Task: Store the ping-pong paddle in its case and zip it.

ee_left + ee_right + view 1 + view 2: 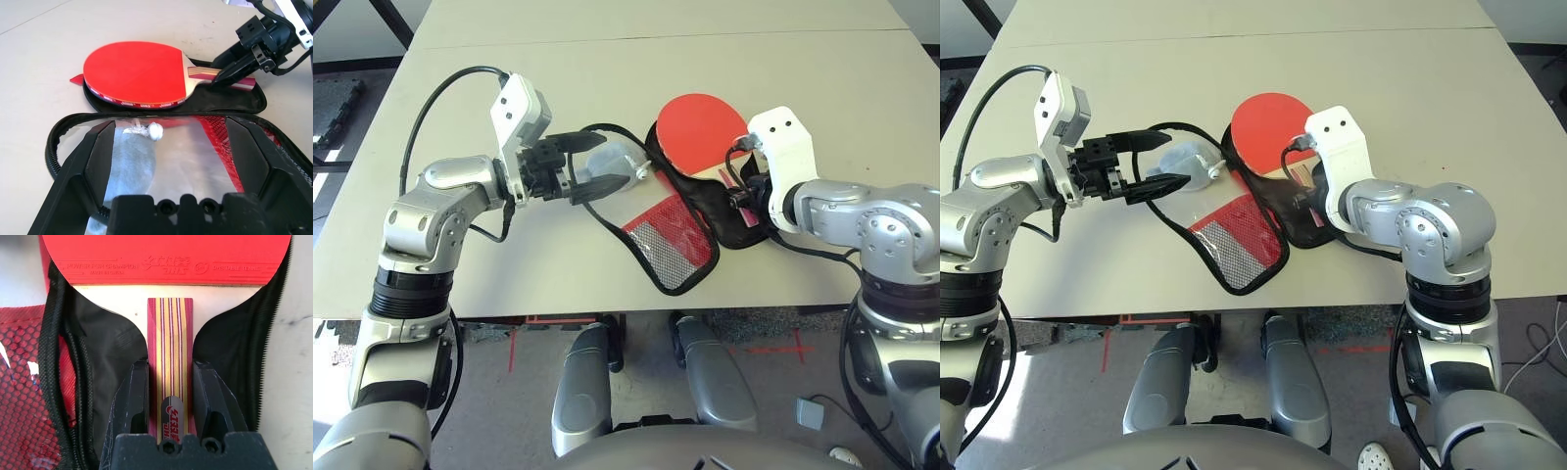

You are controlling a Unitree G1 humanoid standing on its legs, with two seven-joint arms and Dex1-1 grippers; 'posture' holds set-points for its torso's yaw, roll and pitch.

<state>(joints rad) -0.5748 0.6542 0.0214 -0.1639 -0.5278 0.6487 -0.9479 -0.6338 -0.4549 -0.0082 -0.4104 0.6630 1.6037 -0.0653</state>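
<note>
The ping-pong paddle (702, 132) lies red face up on the black lining of the open case (254, 100). Its striped wooden handle (170, 342) points toward my right arm. My right gripper (170, 369) is shut on that handle, one black finger on each side. The case's lid (680, 257), with red fabric and a mesh pocket, is folded open toward me. My left gripper (615, 160) is open over the far end of the lid, its fingers (98, 156) straddling a clear bag; I cannot tell if they touch it.
A clear plastic bag (1197, 157) with something soft and grey inside lies on the open lid under my left gripper. The beige table (607, 59) stretches bare behind the case. Its front edge runs just below the lid.
</note>
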